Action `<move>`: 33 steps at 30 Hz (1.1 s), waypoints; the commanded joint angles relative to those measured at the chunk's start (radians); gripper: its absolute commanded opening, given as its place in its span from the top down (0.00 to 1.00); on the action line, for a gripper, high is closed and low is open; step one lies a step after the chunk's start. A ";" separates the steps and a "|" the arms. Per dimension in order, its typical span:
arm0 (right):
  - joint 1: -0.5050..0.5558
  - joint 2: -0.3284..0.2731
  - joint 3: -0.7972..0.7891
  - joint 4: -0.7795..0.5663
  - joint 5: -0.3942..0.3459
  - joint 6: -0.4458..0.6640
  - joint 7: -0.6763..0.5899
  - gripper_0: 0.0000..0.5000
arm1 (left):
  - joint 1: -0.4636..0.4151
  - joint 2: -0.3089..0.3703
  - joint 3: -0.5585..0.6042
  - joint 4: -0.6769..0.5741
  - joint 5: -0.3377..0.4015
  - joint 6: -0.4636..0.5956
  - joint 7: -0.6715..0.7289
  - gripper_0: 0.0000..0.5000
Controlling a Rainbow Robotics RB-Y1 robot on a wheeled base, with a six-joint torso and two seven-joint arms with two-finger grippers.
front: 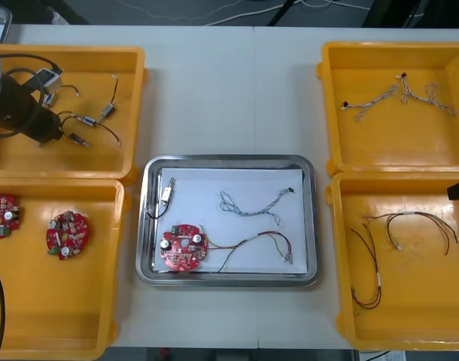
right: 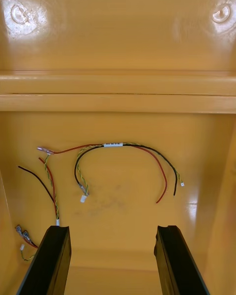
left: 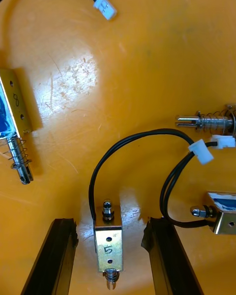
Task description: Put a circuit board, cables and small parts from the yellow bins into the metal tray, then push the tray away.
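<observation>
Loading looks nearly done, with one more pickup in hand. On the light worktop (front: 214,90), between the square yellow plastic bins (front: 34,154), the shiny metal tray (front: 228,160) with its white inside already holds four things. They are a round red circuit board (front: 183,247), a red and yellow cable (front: 259,242), a twisted blue and white cable (front: 252,203) and a small metal part (front: 168,192) on a black lead. The tray is not yet pushed away.

The left jaws are low inside the far bin on that side, standing wide apart and holding nothing. Squarely between them, touching neither, lies a small brass-coloured metal block (left: 108,248) marked 5. Its black cable (left: 128,140) loops away beyond them. As I judge it, the next move calls for closing on the block's flat sides and lifting gently, so the lead trails free of the neighbouring parts.

The right jaws hang wide open and empty over the near right bin, with loose red and yellow cables (right: 123,145) on the floor beyond them.
</observation>
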 commanded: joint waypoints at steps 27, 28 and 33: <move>0.012 -0.043 -0.035 -0.002 0.007 0.003 0.039 0.00 | -0.067 -0.009 0.019 -0.055 -0.028 0.088 -0.022 1.00; 0.012 -0.043 -0.035 -0.002 0.007 0.003 0.039 0.00 | -0.070 -0.009 0.025 -0.062 -0.028 0.103 -0.018 1.00; 0.012 -0.043 -0.035 -0.002 0.007 0.003 0.039 0.00 | -0.083 -0.005 0.048 -0.097 -0.028 0.169 -0.004 1.00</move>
